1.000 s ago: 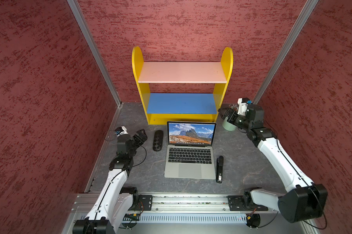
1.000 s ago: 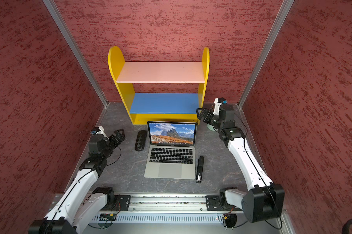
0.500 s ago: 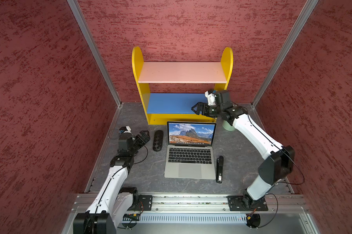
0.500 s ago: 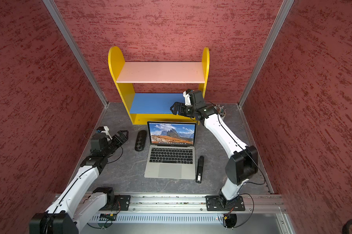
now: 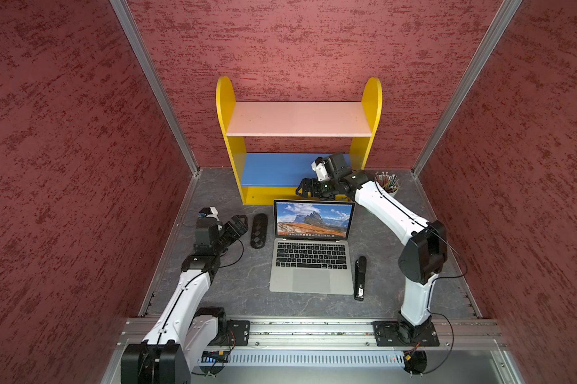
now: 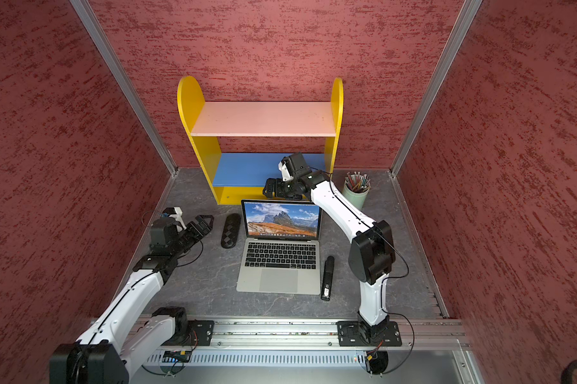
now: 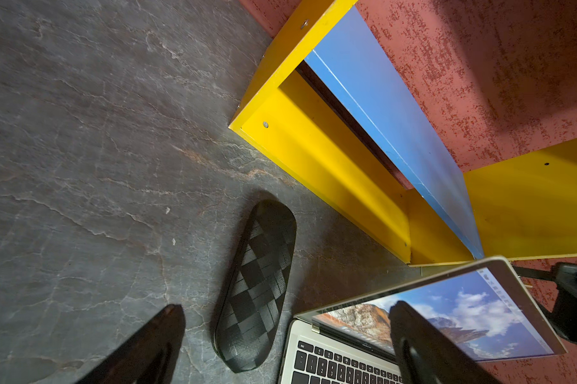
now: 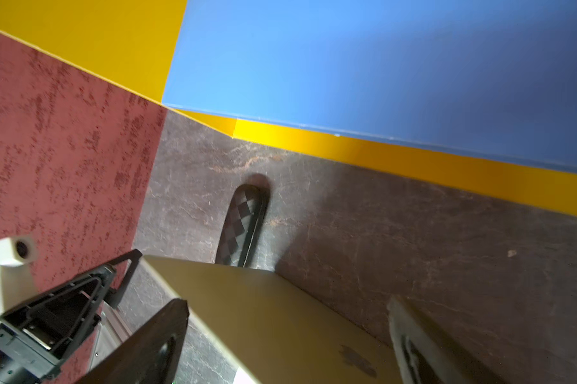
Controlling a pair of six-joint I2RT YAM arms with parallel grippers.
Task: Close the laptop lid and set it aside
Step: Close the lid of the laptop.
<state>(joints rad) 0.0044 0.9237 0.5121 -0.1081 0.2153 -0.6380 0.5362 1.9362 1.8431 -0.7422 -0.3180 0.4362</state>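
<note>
Laptop [image 5: 311,270] is left open mid-table; right gripper [image 5: 301,190], behind the laptop lid [image 5: 313,217], and left gripper [image 5: 239,222] are spread wide, empty. Base could be skidded into the stapler [image 5: 360,277] if the lid is shoved hard.

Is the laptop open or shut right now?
Open. The laptop lid stands up behind the keyboard, and you can see the mountain picture on its inside.

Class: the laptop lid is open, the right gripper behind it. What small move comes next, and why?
Probably push the right gripper against the back of the laptop lid, near its top edge, toward the keyboard: the lid stands open and the open gripper hovers just behind it.
</note>
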